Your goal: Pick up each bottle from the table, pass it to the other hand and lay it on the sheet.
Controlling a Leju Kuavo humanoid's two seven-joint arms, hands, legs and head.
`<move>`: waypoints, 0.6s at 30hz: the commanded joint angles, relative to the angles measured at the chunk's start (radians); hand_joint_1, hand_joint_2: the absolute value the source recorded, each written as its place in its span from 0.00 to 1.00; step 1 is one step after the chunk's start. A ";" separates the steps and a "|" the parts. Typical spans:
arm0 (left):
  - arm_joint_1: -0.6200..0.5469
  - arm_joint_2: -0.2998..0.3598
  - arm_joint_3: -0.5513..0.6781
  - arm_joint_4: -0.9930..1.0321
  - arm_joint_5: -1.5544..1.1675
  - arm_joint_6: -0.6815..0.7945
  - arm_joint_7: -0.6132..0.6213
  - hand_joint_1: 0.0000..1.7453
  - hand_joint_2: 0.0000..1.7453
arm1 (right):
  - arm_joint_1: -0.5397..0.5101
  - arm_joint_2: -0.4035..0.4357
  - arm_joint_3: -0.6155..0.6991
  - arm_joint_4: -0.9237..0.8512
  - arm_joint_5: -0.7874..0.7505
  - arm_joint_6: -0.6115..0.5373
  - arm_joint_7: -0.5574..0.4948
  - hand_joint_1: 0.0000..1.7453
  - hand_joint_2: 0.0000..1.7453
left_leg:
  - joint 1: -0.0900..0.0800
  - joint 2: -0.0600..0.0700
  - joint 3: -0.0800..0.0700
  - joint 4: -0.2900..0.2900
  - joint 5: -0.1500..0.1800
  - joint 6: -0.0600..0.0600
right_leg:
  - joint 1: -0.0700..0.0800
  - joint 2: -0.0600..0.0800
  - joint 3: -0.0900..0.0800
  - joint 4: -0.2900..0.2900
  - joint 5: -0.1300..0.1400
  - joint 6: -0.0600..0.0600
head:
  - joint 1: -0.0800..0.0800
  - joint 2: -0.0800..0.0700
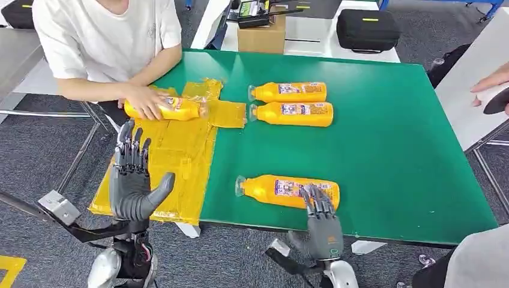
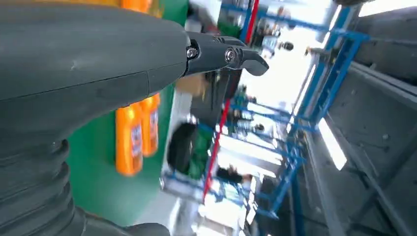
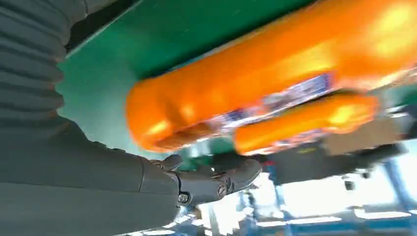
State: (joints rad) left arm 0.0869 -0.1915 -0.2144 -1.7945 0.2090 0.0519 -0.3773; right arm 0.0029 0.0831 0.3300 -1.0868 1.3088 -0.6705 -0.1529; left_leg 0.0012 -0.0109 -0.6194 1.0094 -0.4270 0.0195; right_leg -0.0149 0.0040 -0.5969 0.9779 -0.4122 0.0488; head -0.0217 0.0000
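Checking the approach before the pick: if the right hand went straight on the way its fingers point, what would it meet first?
The nearest bottle. The right hand points up-table with its fingertips already at that bottle's base end; actual contact is unclear. The two bottles beyond lie further along.

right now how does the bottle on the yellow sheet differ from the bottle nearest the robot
The bottle on the yellow sheet lies on the yellow sheet under a person's hand; the nearest bottle lies on the green table by the right hand. The sheet bottle's cap points right, the nearest bottle's left. Both are orange, labelled, lying flat.
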 commanded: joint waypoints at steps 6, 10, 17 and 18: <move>-0.027 0.036 -0.076 0.036 -0.032 0.027 0.032 0.00 1.00 | -0.197 -0.052 0.028 0.117 -0.027 0.102 0.074 0.00 1.00 | 0.000 0.002 0.005 -0.001 0.000 -0.001 | 0.001 0.001 0.004 -0.001 0.000 -0.002 | 0.000 0.000; -0.026 0.037 -0.076 0.030 -0.034 0.029 0.033 0.00 1.00 | -0.192 -0.052 0.034 0.104 -0.025 0.105 0.079 0.00 1.00 | 0.000 0.001 0.005 -0.001 -0.001 -0.001 | 0.001 0.000 0.005 -0.001 -0.001 -0.001 | 0.000 0.000; -0.029 0.039 -0.083 0.020 -0.043 0.031 0.031 0.00 1.00 | -0.195 -0.060 0.053 0.052 -0.009 0.108 0.101 0.00 1.00 | 0.001 0.002 0.008 -0.001 -0.002 -0.001 | 0.001 0.000 0.007 0.000 -0.002 -0.002 | 0.000 0.000; -0.035 0.041 -0.089 0.023 -0.045 0.028 0.034 0.00 1.00 | -0.212 -0.065 0.055 0.069 -0.008 0.126 0.108 0.00 1.00 | 0.000 0.001 0.005 0.000 -0.001 -0.001 | 0.001 0.001 0.004 0.000 -0.001 -0.002 | 0.000 0.000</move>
State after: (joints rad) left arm 0.0845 -0.1850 -0.2712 -1.7987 0.1705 0.0794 -0.3510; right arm -0.1482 0.0458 0.3422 -1.0391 1.3035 -0.5760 -0.0679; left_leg 0.0013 -0.0111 -0.6190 1.0095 -0.4266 0.0196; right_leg -0.0147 0.0040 -0.5965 0.9782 -0.4119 0.0492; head -0.0217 0.0000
